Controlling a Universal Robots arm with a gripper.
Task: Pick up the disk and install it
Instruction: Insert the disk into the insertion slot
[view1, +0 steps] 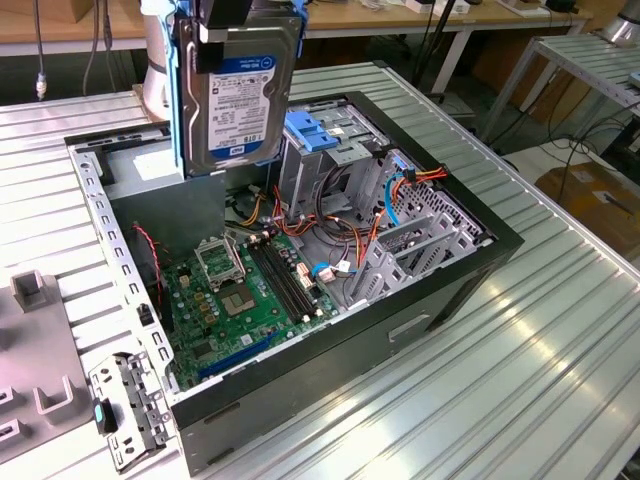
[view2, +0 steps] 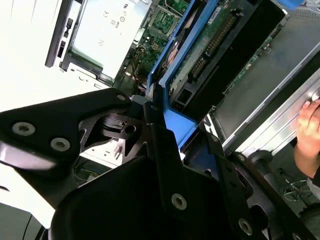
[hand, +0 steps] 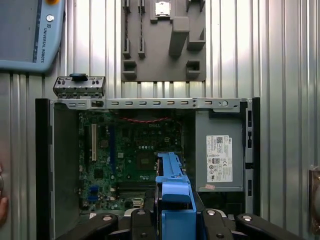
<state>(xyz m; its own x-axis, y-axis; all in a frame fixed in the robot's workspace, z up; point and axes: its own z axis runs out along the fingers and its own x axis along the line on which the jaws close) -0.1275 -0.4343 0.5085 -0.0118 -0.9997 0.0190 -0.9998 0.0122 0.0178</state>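
Note:
The disk (view1: 240, 100) hangs upright above the back of the open computer case (view1: 450, 290); its labelled metal face is turned to the exterior view and a bright blue carrier frame edges it. My gripper (view1: 232, 30) is shut on its top edge. In the second wrist view the black fingers (view2: 150, 125) clamp the blue frame (view2: 177, 122), and the disk's green circuit side (view2: 210, 40) runs away from them. In the first wrist view the blue frame (hand: 172, 187) stands over the motherboard (hand: 130, 150).
A tall metal cage with a light-blue latch (view1: 318, 133) stands in the case just to the exterior view's right of the disk, among orange and blue cables. A power supply (hand: 220, 155), a grey fixture (hand: 162, 40) and a pendant (hand: 30, 30) lie around. A hand (view2: 310, 130) rests near the case.

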